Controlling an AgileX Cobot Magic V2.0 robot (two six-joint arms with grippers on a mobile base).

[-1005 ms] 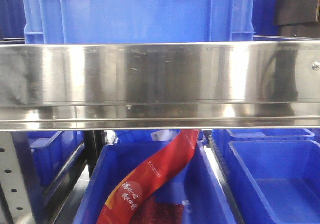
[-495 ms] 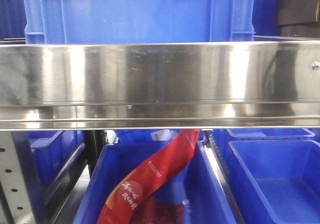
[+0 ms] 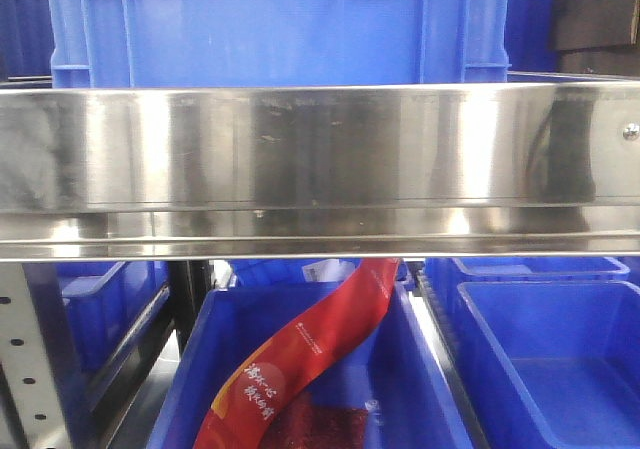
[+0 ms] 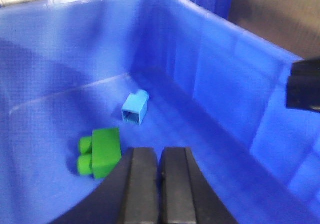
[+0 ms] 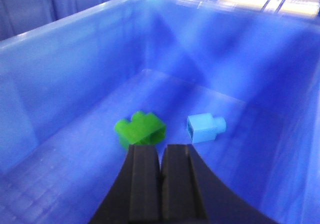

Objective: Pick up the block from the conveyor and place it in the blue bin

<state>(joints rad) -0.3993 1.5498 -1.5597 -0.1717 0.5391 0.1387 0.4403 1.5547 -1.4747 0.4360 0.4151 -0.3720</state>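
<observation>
Closest in the left wrist view, the left gripper (image 4: 160,176) shows its two black fingers pressed together with nothing between them. Just beyond the fingertips, on the floor of the blue bin (image 4: 240,89), lies a green block (image 4: 101,152) on its side with its studs pointing left. A little farther in, near the corner where the floor meets the walls, rests a light blue block (image 4: 135,108), its hollow end facing the camera; the two blocks lie apart.

Similarly, the right gripper (image 5: 160,176) has its dark fingers together and empty. Past them the green block (image 5: 140,128) sits on the blue bin (image 5: 60,69) floor, with the light blue block (image 5: 205,127) just to its right, not touching it.

From the front view, a red banner (image 3: 305,354) with white lettering drapes into a lower blue tub (image 3: 420,369), with another tub (image 3: 550,354) beside it. Above them runs a broad shiny steel rail (image 3: 320,169), and behind that stands a big blue crate (image 3: 280,29). Neither gripper appears in this view, and the conveyor belt is not visible in any view.
</observation>
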